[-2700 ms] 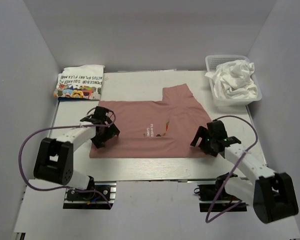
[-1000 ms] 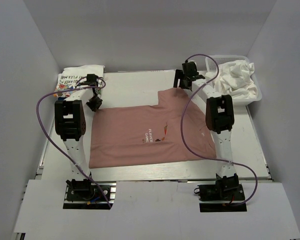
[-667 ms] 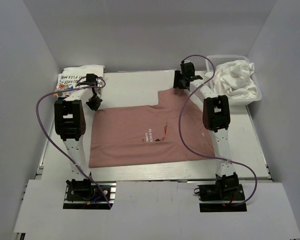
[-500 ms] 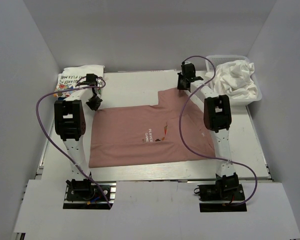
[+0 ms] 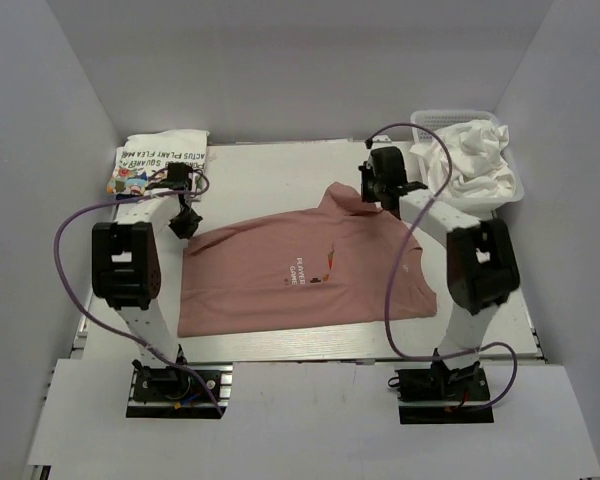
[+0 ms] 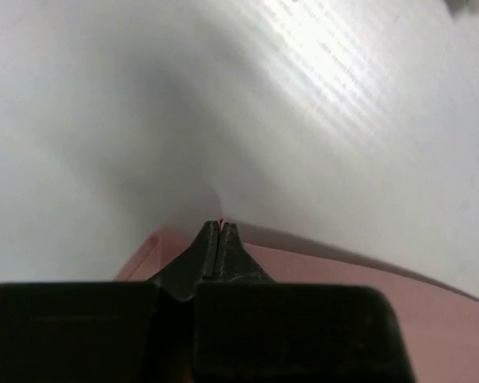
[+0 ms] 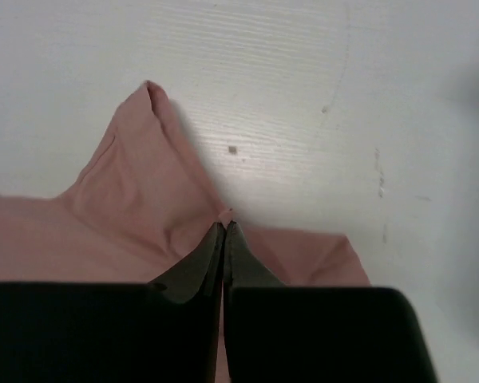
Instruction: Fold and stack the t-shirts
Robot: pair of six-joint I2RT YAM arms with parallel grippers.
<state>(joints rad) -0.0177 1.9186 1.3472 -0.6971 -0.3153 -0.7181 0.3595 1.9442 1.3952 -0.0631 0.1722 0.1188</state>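
A dusty pink t-shirt (image 5: 300,270) with a small chest print lies spread on the white table (image 5: 270,175). My left gripper (image 5: 183,228) is shut on its far left corner; a sliver of pink shows between the tips of the left gripper (image 6: 221,227), and the pink t-shirt (image 6: 343,307) trails below them. My right gripper (image 5: 370,197) is shut on the far right edge, which is raised off the table. In the right wrist view, the right gripper (image 7: 225,225) pinches a fold of the pink t-shirt (image 7: 136,207). A folded white t-shirt (image 5: 160,165) with cartoons and lettering lies at the far left.
A white mesh basket (image 5: 430,195) at the far right holds crumpled white t-shirts (image 5: 472,155). Purple cables loop from both arms above the table. White walls close in the left, right and back sides.
Both grippers have shut on the pink t-shirt's far edge and moved toward the near side, lifting that edge. The shirt's far right flap has bunched up and pulled inward.
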